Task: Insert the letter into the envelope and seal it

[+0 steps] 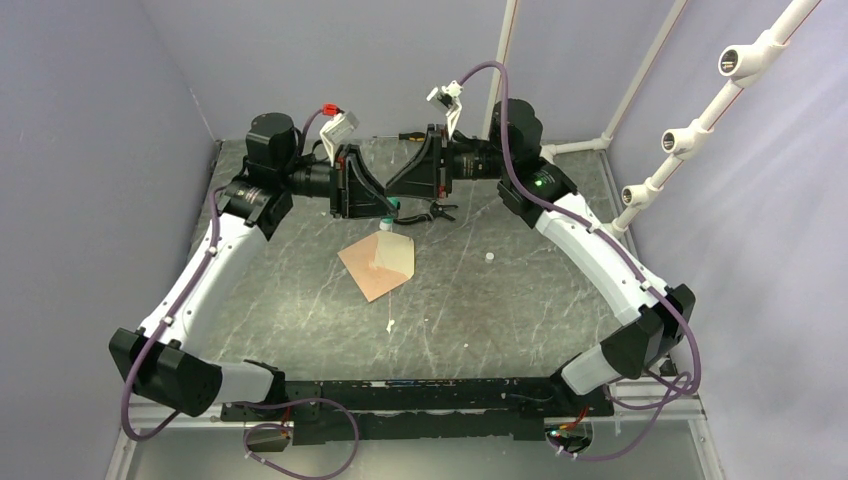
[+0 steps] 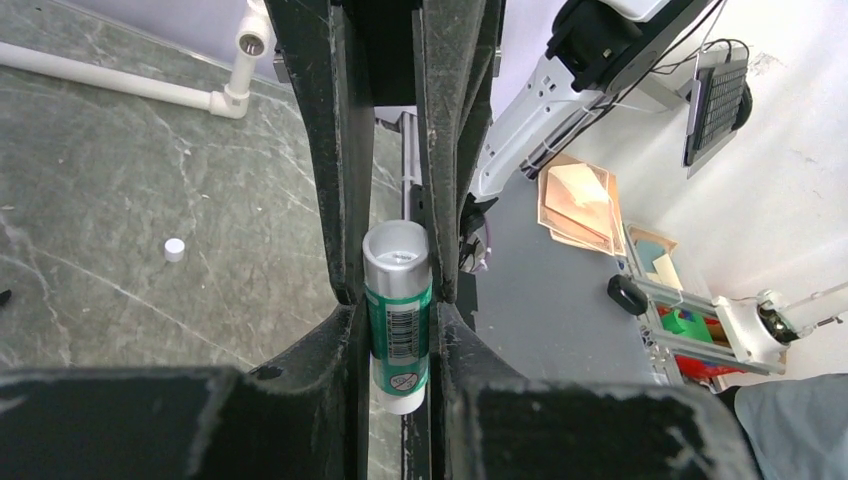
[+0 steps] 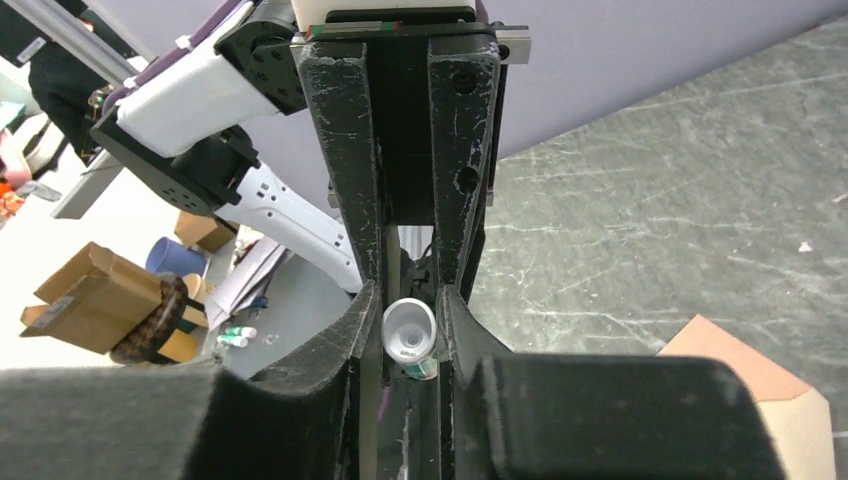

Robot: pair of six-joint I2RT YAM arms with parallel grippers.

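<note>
The kraft-brown envelope [image 1: 372, 268] lies mid-table with its paler cream inside [image 1: 396, 254] showing; its corner also shows in the right wrist view [image 3: 745, 385]. No separate letter sheet shows. My left gripper [image 1: 393, 209] [image 2: 392, 300] and right gripper [image 1: 391, 192] [image 3: 410, 295] meet tip to tip high above the table. Both are shut on a green glue stick [image 2: 398, 320] [image 3: 410, 335] with a silver end and a white end. Its white cap [image 1: 490, 257] [image 2: 174, 249] lies on the table to the right.
Black pliers [image 1: 436, 212] and a screwdriver [image 1: 401, 135] lie at the back of the table. A small white scrap [image 1: 389, 326] lies in front of the envelope. A white pipe frame [image 1: 690, 130] stands at the right.
</note>
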